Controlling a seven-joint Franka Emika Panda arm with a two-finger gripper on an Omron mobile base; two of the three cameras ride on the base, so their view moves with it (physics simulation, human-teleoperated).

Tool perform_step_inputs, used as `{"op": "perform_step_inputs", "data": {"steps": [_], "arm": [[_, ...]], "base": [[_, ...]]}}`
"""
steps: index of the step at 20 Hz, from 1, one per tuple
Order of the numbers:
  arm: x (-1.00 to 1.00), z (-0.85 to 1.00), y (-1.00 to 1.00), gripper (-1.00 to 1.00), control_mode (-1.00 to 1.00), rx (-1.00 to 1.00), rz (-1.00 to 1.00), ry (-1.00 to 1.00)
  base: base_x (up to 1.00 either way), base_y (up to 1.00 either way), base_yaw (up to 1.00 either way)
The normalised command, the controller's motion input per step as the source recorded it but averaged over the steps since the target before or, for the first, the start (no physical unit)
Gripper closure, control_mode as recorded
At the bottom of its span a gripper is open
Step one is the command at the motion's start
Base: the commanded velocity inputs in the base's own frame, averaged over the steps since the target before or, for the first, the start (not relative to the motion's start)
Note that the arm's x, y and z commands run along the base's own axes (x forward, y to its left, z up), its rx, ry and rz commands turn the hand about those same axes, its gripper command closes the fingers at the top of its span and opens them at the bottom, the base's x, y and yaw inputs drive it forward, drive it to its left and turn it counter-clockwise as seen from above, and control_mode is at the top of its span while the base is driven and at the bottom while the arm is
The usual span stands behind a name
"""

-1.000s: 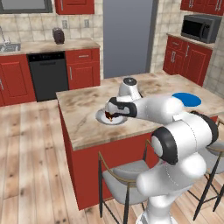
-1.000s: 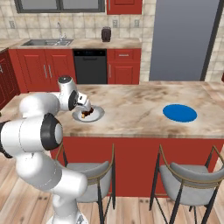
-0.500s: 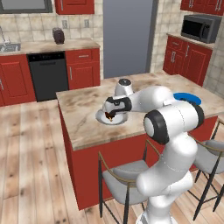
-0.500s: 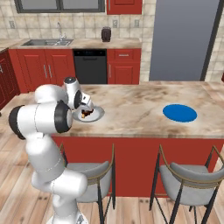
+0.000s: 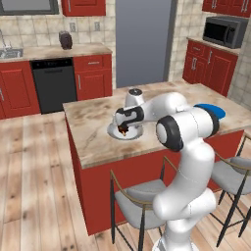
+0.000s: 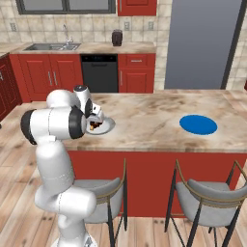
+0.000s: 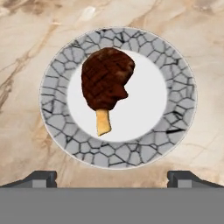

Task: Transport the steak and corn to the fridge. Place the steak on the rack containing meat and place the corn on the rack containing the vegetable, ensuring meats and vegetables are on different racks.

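Observation:
The steak [image 7: 106,81], a dark reddish-brown lump with a tan stub, lies on a white plate with a grey cracked rim [image 7: 52,87] on the island counter. My gripper [image 7: 112,177] hovers just above it, open, with its fingertips [image 7: 41,177] spread apart and nothing between them. From the base, the gripper [image 5: 122,128] hangs over the plate [image 5: 135,133] near the island's left end, and the steak [image 6: 95,126] peeks out beside the hand. The tall grey fridge [image 5: 142,41] stands shut behind the island, hiding its racks and the vegetable. The corn is out of view.
A flat blue plate [image 6: 198,124] lies on the island's right part. Two grey stools [image 6: 207,200] stand at the island's near side. Red cabinets, a black dishwasher [image 5: 54,83] and a sink counter line the back wall. A microwave [image 5: 224,30] sits at the right.
The arm's elbow has swung in towards the island while the hand stayed low over the plate. The steak has not moved.

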Motion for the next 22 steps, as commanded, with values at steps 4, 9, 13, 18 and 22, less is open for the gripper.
{"op": "perform_step_inputs", "data": {"steps": [4, 9, 13, 18, 22], "arm": [[0.24, -0.32, 0.0, -1.0, -1.0, 0.0, 0.0, 0.03], [0.33, -0.29, 0.05, -1.0, -1.0, 0.0, 0.0, 0.0], [0.41, -0.27, 0.16, -1.0, -1.0, 0.0, 0.0, 0.0], [0.36, -0.25, 0.1, -1.0, -1.0, 0.0, 0.0, 0.02], [0.31, -0.23, 0.0, -1.0, -1.0, 0.0, 0.0, 0.03]], "base": [[0.0, 0.0, 0.0], [0.0, 0.0, 0.0], [0.0, 0.0, 0.0], [0.0, 0.0, 0.0], [0.0, 0.0, 0.0]]}}
